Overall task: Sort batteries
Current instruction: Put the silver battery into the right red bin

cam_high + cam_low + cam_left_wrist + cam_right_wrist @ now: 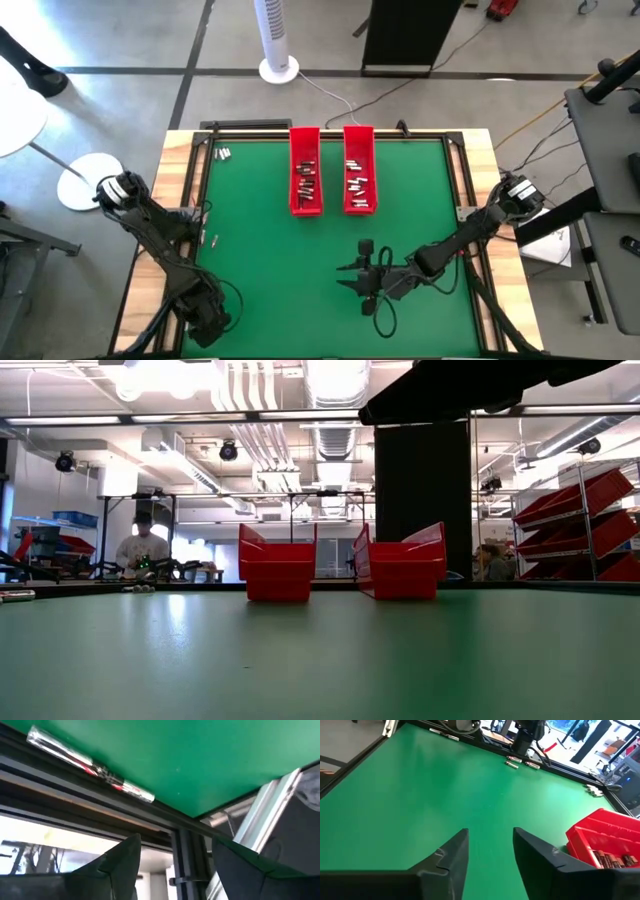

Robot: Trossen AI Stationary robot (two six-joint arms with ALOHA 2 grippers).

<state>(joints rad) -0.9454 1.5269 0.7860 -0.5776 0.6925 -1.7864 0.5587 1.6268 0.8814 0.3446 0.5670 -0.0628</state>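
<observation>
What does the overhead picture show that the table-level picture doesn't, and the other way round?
Only the overhead view shows both arms, the left pincer at the table's near left corner, the right pincer over the green mat, and the batteries lying inside the trays. Only the table-level view shows the room behind: shelves of red bins and a person at a bench. Both show the two red trays side by side on the green table.
</observation>
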